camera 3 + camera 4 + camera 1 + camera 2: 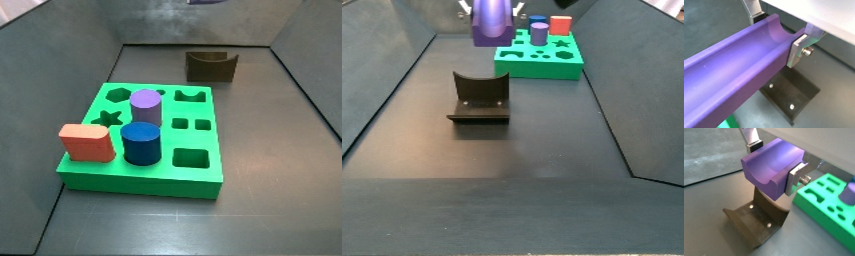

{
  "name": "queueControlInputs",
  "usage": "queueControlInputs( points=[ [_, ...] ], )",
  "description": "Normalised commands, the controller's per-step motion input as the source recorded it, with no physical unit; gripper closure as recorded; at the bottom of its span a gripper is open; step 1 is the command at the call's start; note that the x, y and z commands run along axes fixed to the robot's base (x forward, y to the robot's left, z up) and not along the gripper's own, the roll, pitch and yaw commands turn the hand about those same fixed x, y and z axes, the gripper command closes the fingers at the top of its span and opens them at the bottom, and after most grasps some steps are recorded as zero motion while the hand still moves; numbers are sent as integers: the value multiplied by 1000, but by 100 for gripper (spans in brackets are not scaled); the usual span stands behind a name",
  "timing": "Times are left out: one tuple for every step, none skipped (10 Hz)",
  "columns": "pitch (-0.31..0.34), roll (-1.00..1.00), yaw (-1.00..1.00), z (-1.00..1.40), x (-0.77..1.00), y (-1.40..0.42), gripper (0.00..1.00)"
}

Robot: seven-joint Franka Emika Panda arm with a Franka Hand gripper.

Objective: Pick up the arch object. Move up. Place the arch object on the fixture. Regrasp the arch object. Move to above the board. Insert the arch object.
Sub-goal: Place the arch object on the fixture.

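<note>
My gripper (777, 32) is shut on the arch object (737, 70), a long purple bar whose groove shows along its length. In a wrist view the bar's arch-shaped end (769, 167) sits between the silver fingers (795, 178). The dark fixture (754, 223) with its curved notch stands on the floor right under the bar, apart from it; it also shows in a wrist view (791, 97). In a side view the arch object (492, 22) hangs in the air above the fixture (478, 98). The green board (543, 60) lies beyond it.
The board (201, 130) carries a red block (87, 143), a blue cylinder (140, 143) and a short purple cylinder (144, 105); several shaped holes are open. The fixture (211, 65) stands behind the board near the back wall. Sloping dark walls enclose the floor.
</note>
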Motion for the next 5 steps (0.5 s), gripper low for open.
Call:
queueControlInputs(
  points=[
    [286,-938,-37,-3,435,67,100],
    [239,-720,-84,-4,342,58,100],
    [202,-551,-109,-6,275,56,100],
    [178,-437,-119,-4,233,54,100],
    [139,-259,-123,2,141,39,100]
  ],
)
